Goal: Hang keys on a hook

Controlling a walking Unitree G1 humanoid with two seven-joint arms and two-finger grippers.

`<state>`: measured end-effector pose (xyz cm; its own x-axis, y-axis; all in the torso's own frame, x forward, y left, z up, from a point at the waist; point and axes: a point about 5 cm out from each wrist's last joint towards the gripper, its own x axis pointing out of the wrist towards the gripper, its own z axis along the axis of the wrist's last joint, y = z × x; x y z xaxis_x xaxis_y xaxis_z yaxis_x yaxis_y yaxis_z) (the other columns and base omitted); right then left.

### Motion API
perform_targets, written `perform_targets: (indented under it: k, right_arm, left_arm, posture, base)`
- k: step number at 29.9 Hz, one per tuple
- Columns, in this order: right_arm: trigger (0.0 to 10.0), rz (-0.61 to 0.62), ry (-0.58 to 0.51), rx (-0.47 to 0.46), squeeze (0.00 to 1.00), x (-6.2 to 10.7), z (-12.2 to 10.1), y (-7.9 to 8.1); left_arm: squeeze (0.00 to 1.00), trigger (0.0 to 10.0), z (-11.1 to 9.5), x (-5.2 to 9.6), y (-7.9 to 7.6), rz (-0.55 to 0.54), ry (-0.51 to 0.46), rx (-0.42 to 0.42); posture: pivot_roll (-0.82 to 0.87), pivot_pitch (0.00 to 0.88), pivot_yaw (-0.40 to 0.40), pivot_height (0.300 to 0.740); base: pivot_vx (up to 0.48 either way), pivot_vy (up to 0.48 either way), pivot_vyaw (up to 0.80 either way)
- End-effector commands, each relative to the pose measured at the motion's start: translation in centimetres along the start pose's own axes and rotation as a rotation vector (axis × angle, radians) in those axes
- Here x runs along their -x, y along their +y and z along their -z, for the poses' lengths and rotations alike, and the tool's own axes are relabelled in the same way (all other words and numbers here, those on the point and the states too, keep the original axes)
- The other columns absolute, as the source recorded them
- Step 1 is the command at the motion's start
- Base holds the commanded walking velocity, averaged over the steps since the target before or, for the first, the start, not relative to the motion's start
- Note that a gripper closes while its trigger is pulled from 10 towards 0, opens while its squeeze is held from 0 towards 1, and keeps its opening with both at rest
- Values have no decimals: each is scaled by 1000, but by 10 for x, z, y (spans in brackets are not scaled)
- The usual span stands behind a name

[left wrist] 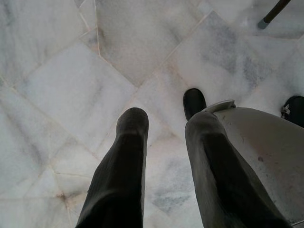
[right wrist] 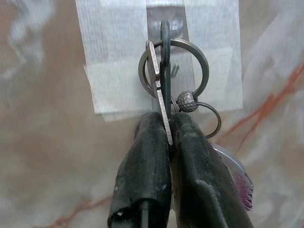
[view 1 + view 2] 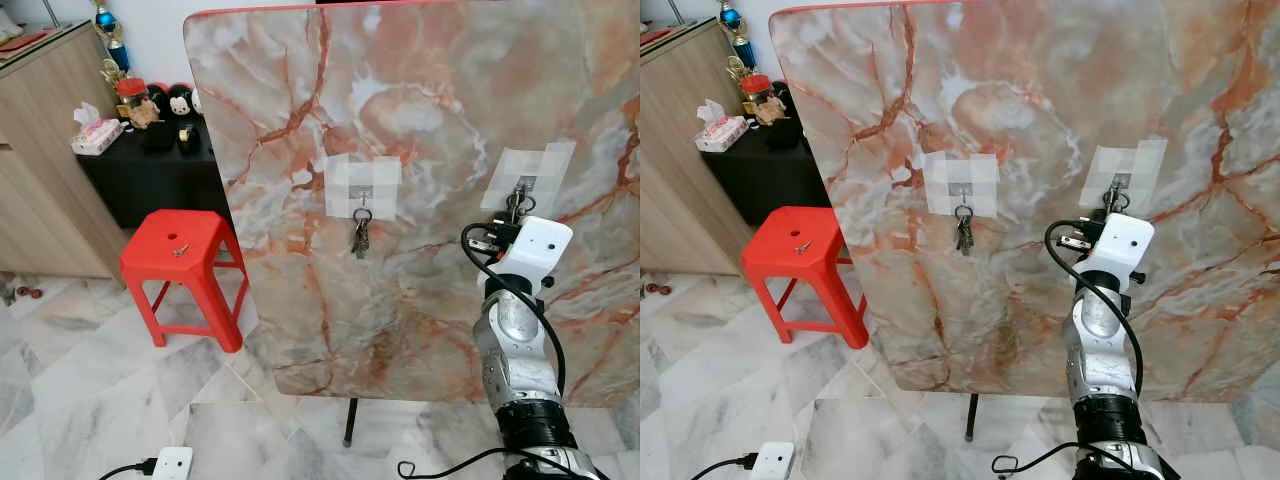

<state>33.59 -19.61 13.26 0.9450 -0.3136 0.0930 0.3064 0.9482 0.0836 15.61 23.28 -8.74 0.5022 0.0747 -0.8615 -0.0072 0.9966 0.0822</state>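
Right gripper [image 2: 167, 128] is pinched tight on the keys [image 2: 164, 90] w/ the big steel ring in front of the taped hook [image 2: 165, 26] on the marble board [image 3: 420, 130] (beaded ring dangles beside). Left gripper [image 1: 164, 142] hangs narrowly parted over floor.

Even, bright indoor light across both eye views, no glare seen on the marbled board [image 3: 400, 150], soft shadow cast under the red stool [image 3: 185, 265], right wrist view sharp close up with background blurred, left wrist view dimmer, dark fingers [image 1: 123, 175] slightly soft.
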Motion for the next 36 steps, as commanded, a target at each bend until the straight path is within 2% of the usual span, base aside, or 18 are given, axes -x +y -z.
perform_targets:
  k: [1, 13, 15, 36]
  right_arm:
    - [10000, -21, -26, -5, 0, -4, -8, 5]
    - [10000, -74, 12, 3, 0, -7, -6, 10]
    - [10000, -81, 36, 30, 0, -7, -4, 9]
    - [10000, -81, 36, 30, 0, -7, -4, 9]
  left_arm:
    - [0, 10000, 3, 1, 3, -7, 14, -24]
    - [0, 10000, 3, 1, 3, -4, 11, -23]
    - [0, 10000, 3, 1, 3, -4, 10, -22]
    - [0, 10000, 3, 1, 3, -4, 10, -22]
  posture:
    - [-113, 0, 41, 740]
    - [-115, 0, 42, 740]
    - [-115, 0, 42, 740]
    - [-115, 0, 42, 740]
  base:
    - [0, 0, 0]
    - [0, 0, 0]
    - [0, 0, 0]
    - [0, 0, 0]
